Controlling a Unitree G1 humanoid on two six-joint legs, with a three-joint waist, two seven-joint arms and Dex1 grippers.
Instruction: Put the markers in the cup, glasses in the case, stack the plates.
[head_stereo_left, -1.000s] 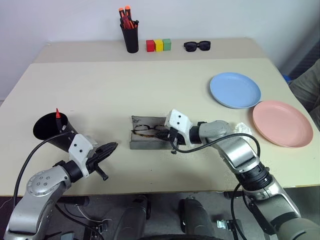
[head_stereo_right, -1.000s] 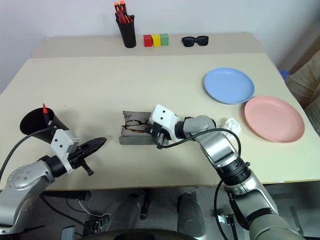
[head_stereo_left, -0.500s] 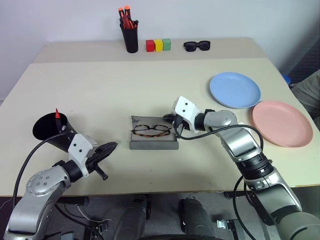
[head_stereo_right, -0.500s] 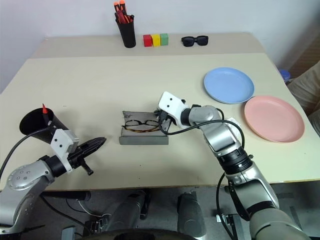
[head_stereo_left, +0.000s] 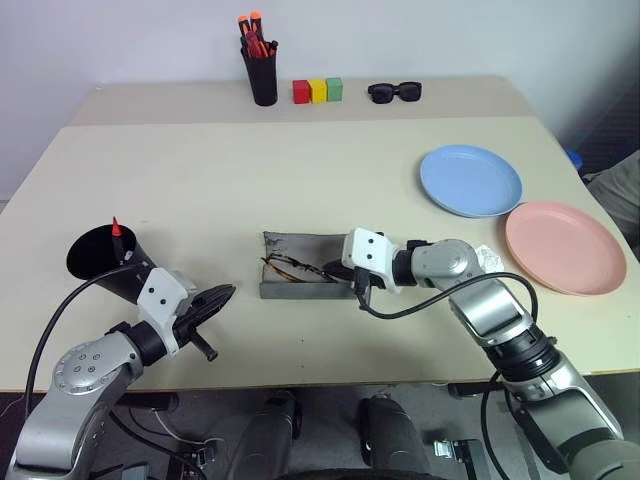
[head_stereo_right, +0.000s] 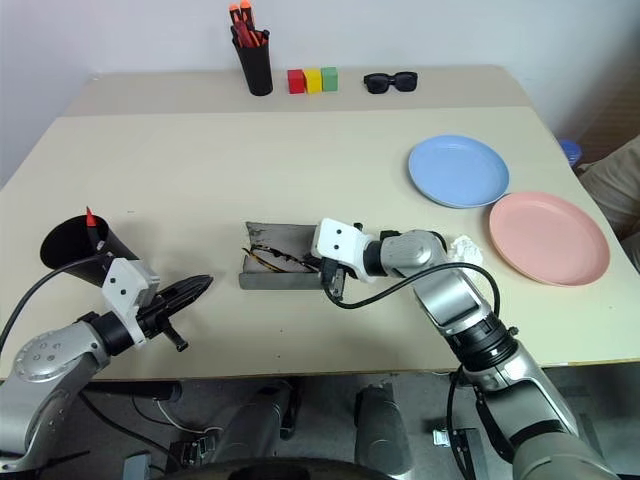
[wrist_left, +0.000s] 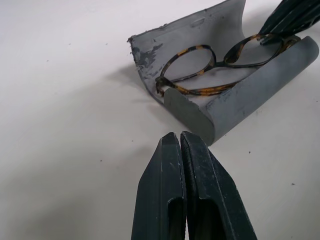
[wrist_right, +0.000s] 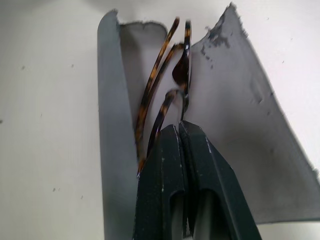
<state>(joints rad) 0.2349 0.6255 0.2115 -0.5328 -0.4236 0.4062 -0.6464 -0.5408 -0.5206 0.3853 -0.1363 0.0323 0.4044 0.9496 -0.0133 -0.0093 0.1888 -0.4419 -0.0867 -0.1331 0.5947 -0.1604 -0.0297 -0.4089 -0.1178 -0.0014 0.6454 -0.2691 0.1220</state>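
The grey case (head_stereo_left: 300, 288) lies open at the table's middle with the thin-framed glasses (head_stereo_left: 292, 267) tilted inside it. My right gripper (head_stereo_left: 347, 274) is shut at the case's right end, its tips against the near end of the glasses (wrist_right: 165, 80). Toward the front left, my left gripper (head_stereo_left: 216, 297) is shut and holds nothing, pointing at the case (wrist_left: 240, 107). Beside that arm stands the black cup (head_stereo_left: 84, 262), and a marker's red tip (head_stereo_left: 115, 229) sticks out of it. The blue plate (head_stereo_left: 470, 180) and the pink plate (head_stereo_left: 565, 246) lie side by side at the right.
A black pen holder (head_stereo_left: 263, 76) with orange-capped pens, three coloured blocks (head_stereo_left: 317, 90) and black sunglasses (head_stereo_left: 394, 92) line the far edge. A crumpled white scrap (head_stereo_left: 488, 257) lies between my right arm and the pink plate.
My right gripper drew back from over the case to its far right corner, then came down at the case's right end. The glasses now lie more tilted. The left arm stayed still.
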